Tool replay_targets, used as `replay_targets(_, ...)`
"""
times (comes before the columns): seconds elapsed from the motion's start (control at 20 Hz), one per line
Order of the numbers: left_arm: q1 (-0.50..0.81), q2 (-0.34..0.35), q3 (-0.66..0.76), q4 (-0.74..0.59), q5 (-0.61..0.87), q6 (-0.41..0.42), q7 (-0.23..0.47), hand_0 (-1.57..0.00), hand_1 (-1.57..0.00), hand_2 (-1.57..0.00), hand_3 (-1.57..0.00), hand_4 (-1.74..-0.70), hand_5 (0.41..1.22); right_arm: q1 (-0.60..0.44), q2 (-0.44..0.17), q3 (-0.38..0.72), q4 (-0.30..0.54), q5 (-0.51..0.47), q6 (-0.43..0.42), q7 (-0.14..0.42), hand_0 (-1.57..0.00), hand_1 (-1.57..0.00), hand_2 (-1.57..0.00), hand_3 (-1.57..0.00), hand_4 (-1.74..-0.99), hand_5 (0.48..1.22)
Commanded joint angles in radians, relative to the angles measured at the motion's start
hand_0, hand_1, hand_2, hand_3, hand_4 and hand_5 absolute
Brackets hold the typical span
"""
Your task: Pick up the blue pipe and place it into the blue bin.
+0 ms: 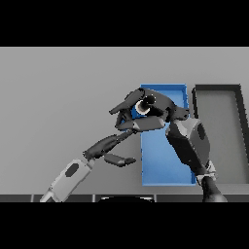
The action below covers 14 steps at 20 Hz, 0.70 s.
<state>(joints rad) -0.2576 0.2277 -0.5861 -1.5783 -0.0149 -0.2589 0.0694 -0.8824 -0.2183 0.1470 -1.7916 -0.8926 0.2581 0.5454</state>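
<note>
Two hands are in play: the right hand [148, 109] hovers over the far left end of the blue bin [165, 165], fingers curled, and the blue pipe can be made out there, while the left hand [109, 148] reaches just below it, fingers straight.

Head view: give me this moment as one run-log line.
right hand: over blue bin | blue pipe: visible | left hand: fingers straight, beside bin | dark bin: right of blue bin
</note>
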Motion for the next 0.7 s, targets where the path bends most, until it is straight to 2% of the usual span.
replay_targets(0.0, -0.003, -0.003, -0.007, -0.003, -0.010, 0.002, -0.002, 0.00, 0.00, 0.00, 0.00, -0.91, 0.502, -0.039, -0.010, -0.012, 0.033, 0.011, -0.011, -0.014, -1.57, -1.57, -1.57, -1.57, -1.720, 1.127)
replay_targets(0.1, 0.001, 0.008, -0.006, -0.009, -0.011, -0.001, -0.027, 0.00, 0.00, 0.00, 0.00, -0.91, 0.499, -0.112, -0.051, -0.055, 0.084, 0.017, -0.064, -0.045, -1.57, -1.57, -1.57, -1.57, -1.727, 1.113)
replay_targets(0.2, -0.001, 0.008, 0.001, -0.016, 0.008, -0.007, -0.004, 0.00, 0.00, 0.00, 0.00, -0.91, 0.492, -0.174, -0.102, -0.087, 0.174, 0.071, -0.103, -0.064, -1.57, -1.57, -1.57, -1.57, -1.732, 1.117)
replay_targets(0.3, -0.001, 0.009, 0.001, -0.002, 0.003, -0.011, -0.016, 0.00, 0.00, 0.00, 0.00, -0.91, 0.491, -0.190, -0.142, -0.118, 0.271, 0.099, -0.125, -0.071, -1.57, -1.57, -1.57, -1.57, -1.735, 1.131)
replay_targets(0.4, 0.001, 0.008, 0.007, -0.006, 0.010, -0.008, -0.020, 0.00, 0.00, 0.00, 0.00, -0.91, 0.487, -0.160, -0.190, -0.127, 0.342, 0.152, -0.113, -0.073, -1.57, -1.57, -1.57, -1.57, -1.737, 1.135)
replay_targets(0.5, -0.016, 0.004, 0.018, 0.001, 0.019, -0.008, 0.002, 0.00, 0.00, 0.00, 0.00, -0.91, 0.489, -0.103, -0.201, -0.134, 0.407, 0.174, -0.123, -0.066, -1.57, -1.57, -1.57, -1.57, -1.739, 1.124)
replay_targets(0.65, -0.011, 0.008, 0.017, 0.005, 0.013, -0.008, -0.002, 0.00, 0.00, 0.00, 0.00, -0.89, 0.487, 0.006, -0.214, -0.124, 0.433, 0.195, -0.137, -0.059, -1.57, -1.57, -1.57, -1.57, -1.740, 1.121)
